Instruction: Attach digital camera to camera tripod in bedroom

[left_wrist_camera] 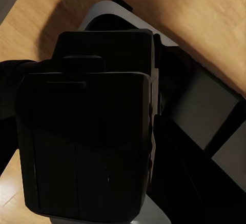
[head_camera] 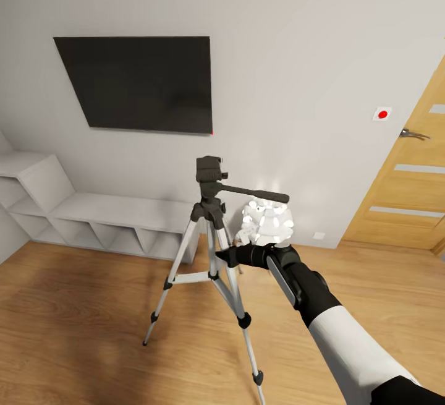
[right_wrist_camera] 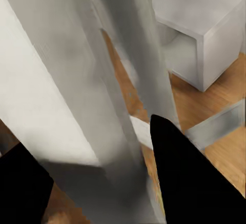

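The camera tripod (head_camera: pixel 210 232) stands on the wood floor before the wall, silver legs spread, its black head (head_camera: pixel 210 173) bare and the pan handle pointing right. My right gripper (head_camera: pixel 224 256) reaches in from the right to the upper part of the tripod's right leg. In the right wrist view, that silver leg (right_wrist_camera: pixel 102 147) spans the gap between the two black fingers (right_wrist_camera: pixel 195 183), which stand open on either side of it. The left wrist view is mostly a black boxy shape (left_wrist_camera: pixel 87 142) close up; I cannot tell whether it is the digital camera or part of my body.
A white clustered-shade lamp (head_camera: pixel 267 219) stands just behind my right wrist. A black TV (head_camera: pixel 142 83) hangs on the pale wall above a low white shelf unit (head_camera: pixel 111 219). The wooden door (head_camera: pixel 408 188) is at the right. Open wood floor lies to the left of the tripod.
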You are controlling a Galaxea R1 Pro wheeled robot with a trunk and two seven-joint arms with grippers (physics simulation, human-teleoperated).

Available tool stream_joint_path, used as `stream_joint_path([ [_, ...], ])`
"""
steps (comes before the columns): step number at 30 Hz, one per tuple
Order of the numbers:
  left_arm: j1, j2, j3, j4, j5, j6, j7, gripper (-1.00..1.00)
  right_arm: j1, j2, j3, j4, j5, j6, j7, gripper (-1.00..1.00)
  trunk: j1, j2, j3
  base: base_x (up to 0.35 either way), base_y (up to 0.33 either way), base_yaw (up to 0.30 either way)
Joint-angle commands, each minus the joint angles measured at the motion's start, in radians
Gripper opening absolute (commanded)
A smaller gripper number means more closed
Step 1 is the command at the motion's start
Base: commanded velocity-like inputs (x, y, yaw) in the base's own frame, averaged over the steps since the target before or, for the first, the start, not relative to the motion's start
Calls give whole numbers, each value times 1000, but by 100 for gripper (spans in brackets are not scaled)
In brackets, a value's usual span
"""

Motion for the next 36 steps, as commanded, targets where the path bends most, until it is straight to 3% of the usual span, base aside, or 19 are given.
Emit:
stream_joint_path([
  [1, 0, 0, -8, 0, 9, -2, -5, -100, -1, 0, -1, 0, -19, 11, -3, -100, 0, -2, -2, 0, 0, 0],
  [13, 0, 6, 0, 9, 20, -9, 4, -100, -1, -14, -5, 1, -14, 6, -4, -100, 0, -2, -2, 0, 0, 0],
  [18, 0, -4, -13, -5, 5, -17, 3, -100, -1, -17, -5, 1, -9, 7, -5, -100, 0, -2, -2, 0, 0, 0],
  [19, -2, 1, -21, -27, -12, -15, 3, -100, -1, -17, -5, 5, -8, 7, -5, -100, 0, -2, -2, 0, 0, 0],
  [23, -11, 63, -33, -132, -109, 57, -1, -100, -1, -17, -5, 38, -6, 7, -5, -100, 0, -2, -2, 0, 0, 0],
  [25, -20, 104, -33, -216, -157, 174, -1, -100, -1, -17, -5, 49, -6, 8, -4, -100, 0, -2, -2, 0, 0, 0],
  [26, -49, 141, -32, -296, -176, 273, 3, -100, -1, -17, -5, 53, -6, 8, -3, -100, 0, -2, -2, 0, 0, 0],
  [27, -64, 155, -31, -323, -180, 304, 4, -100, -1, -17, -5, 54, -5, 8, -2, -100, 0, -2, -2, 0, 0, 0],
  [29, -156, 217, -26, -418, -190, 424, 22, -100, -1, -19, -5, 57, -4, 8, -1, -100, 0, -2, -2, 0, 0, 0],
  [32, -262, 259, -4, -451, -191, 480, 74, -100, -1, -22, -5, 57, -5, 8, -1, -100, 0, -2, -2, 0, 0, 0],
  [34, -327, 281, 29, -459, -189, 499, 124, -100, -1, -23, -4, 58, -5, 7, -3, -100, 0, -2, -2, 0, 0, 0],
  [36, -402, 311, 84, -471, -189, 534, 185, -100, -1, -23, -4, 58, -6, 7, -4, -100, 0, -2, -2, 0, 0, 0],
])
